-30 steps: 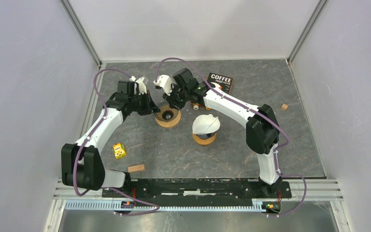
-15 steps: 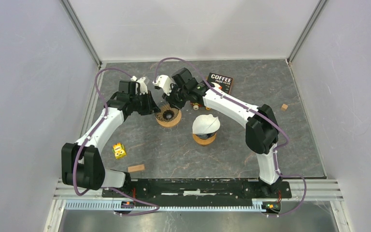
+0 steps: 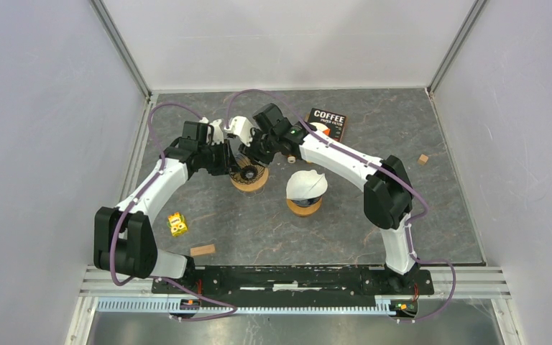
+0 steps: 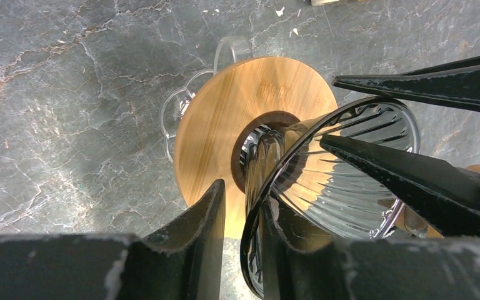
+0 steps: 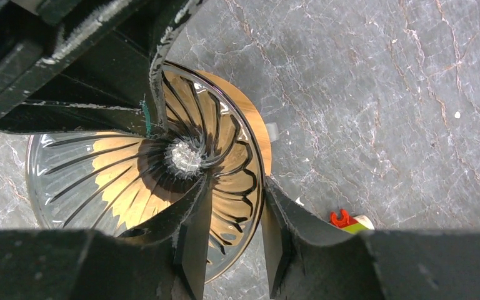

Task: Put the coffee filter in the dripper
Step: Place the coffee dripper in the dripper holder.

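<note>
An empty glass dripper [image 3: 250, 173] stands on its round wooden base [image 3: 248, 184] at the middle left of the table. It shows in the left wrist view [image 4: 350, 187] and the right wrist view [image 5: 131, 169]. My left gripper [image 3: 231, 164] [image 4: 245, 200] is slightly open over the dripper's left rim, one finger outside and one inside. My right gripper [image 3: 253, 154] [image 5: 237, 184] is partly open over the far rim the same way. A white coffee filter [image 3: 306, 183] sits in a second dripper to the right, apart from both grippers.
A black coffee-filter box [image 3: 328, 123] lies at the back. A small red and green toy [image 3: 295, 154] [image 5: 347, 220] lies behind the drippers. A yellow block [image 3: 177, 224] and a wooden block [image 3: 203, 250] lie at the front left. A small wooden cube [image 3: 422, 159] lies at the right.
My left gripper has barely moved at the dripper's rim. My right gripper has barely moved at the far rim. The dripper stays in place.
</note>
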`<state>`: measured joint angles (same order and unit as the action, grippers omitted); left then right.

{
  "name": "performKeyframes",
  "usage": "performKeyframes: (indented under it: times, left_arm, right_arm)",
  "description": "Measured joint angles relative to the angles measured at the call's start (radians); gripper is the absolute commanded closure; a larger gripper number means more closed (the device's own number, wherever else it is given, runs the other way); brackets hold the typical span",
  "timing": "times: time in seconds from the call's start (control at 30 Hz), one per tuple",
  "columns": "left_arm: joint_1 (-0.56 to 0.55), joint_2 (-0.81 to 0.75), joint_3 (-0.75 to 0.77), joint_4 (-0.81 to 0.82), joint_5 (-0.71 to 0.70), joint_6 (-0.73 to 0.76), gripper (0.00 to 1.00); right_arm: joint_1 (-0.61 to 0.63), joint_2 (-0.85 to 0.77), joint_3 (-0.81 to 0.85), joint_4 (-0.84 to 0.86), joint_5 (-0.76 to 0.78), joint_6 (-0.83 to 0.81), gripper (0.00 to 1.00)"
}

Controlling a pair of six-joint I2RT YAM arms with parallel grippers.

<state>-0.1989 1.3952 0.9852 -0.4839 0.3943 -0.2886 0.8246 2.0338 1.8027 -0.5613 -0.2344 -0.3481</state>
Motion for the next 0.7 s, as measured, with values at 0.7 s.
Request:
performKeyframes:
  times: [0.7]
  left_arm:
    - [0.001,0.0,0.063,-0.071,-0.026,0.006,0.5]
  right_arm:
    - [-0.024,0.013,0.049,-0.055,-0.027,0.003,0.48]
